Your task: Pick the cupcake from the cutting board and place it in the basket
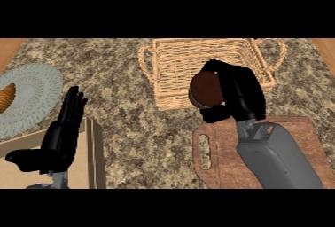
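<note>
A brown cupcake is held in my right hand, whose fingers curl round it above the near edge of the wicker basket. Most of the cupcake's far side is hidden by the hand. The brown cutting board lies below, under my right forearm, with nothing showing on its bare part. My left hand rests open at the lower left, fingers pointing up.
A pale round plate with an orange-brown food item sits at the left edge. A light wooden box stands beside my left hand. Speckled stone counter lies between the box and the board.
</note>
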